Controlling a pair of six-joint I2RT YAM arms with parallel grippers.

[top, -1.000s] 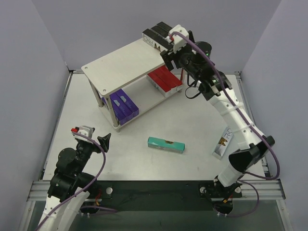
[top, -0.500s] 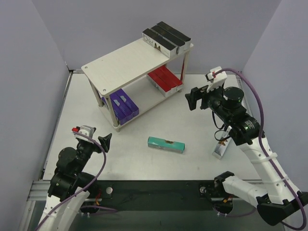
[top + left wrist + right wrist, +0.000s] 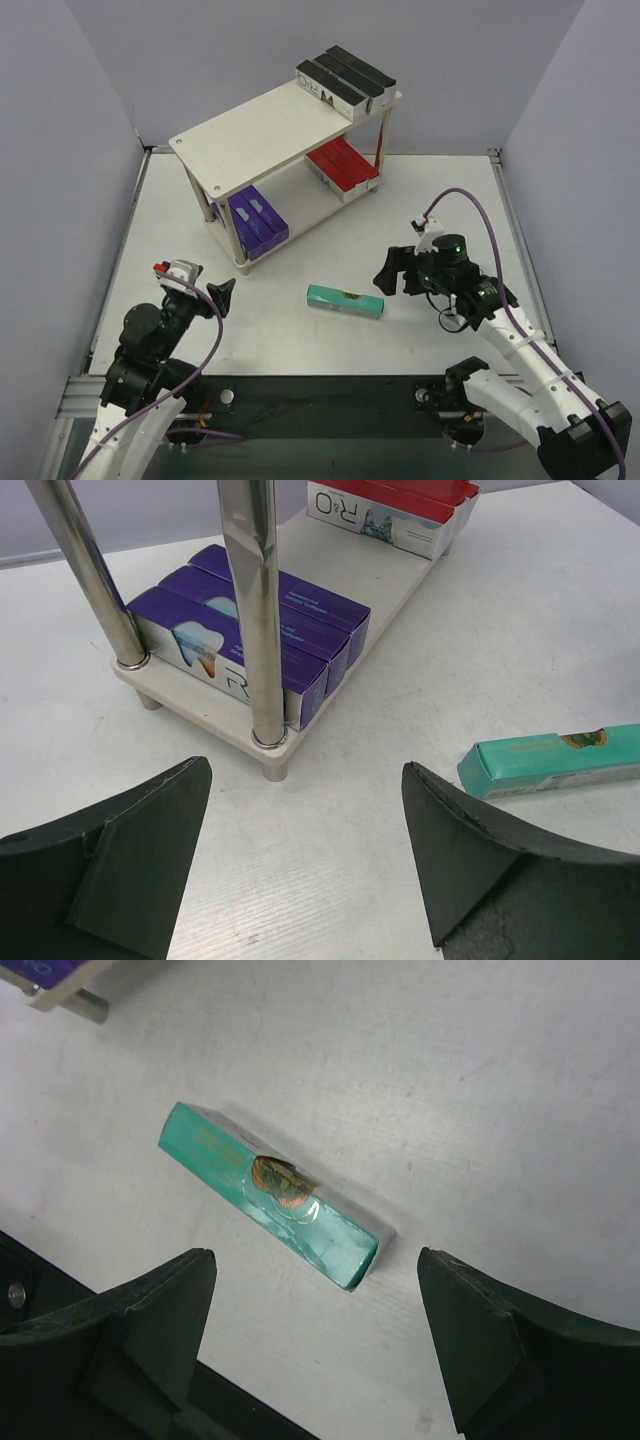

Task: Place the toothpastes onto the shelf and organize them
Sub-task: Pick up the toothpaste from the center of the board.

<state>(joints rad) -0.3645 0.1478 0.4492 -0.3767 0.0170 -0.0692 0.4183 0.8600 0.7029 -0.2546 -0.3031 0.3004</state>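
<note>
One teal toothpaste [image 3: 345, 300] lies flat on the table, in front of the shelf [image 3: 250, 130]. My right gripper [image 3: 392, 270] hovers open well above the table, behind and to the right of this carton's right end, nothing between its fingers [image 3: 316, 1255]. Black toothpastes [image 3: 345, 78] lie on the right end of the shelf's top board. On the lower board, red ones [image 3: 342, 165] sit at the right and purple ones [image 3: 258, 220] at the left. My left gripper [image 3: 222, 293] stands open and empty near the table's front left. In its wrist view it [image 3: 305, 765] faces the purple cartons [image 3: 250, 630] and the teal carton [image 3: 555, 762].
A metal shelf leg [image 3: 258, 610] stands close in front of the left gripper. The shelf's lower board corner [image 3: 60, 995] shows at the top left of the right wrist view. The table's dark front edge [image 3: 60, 1290] shows at the lower left of the right wrist view.
The right arm has swung from the shelf's top right corner down toward the table beside the teal carton, and its jaws have widened. The left arm has not moved.
</note>
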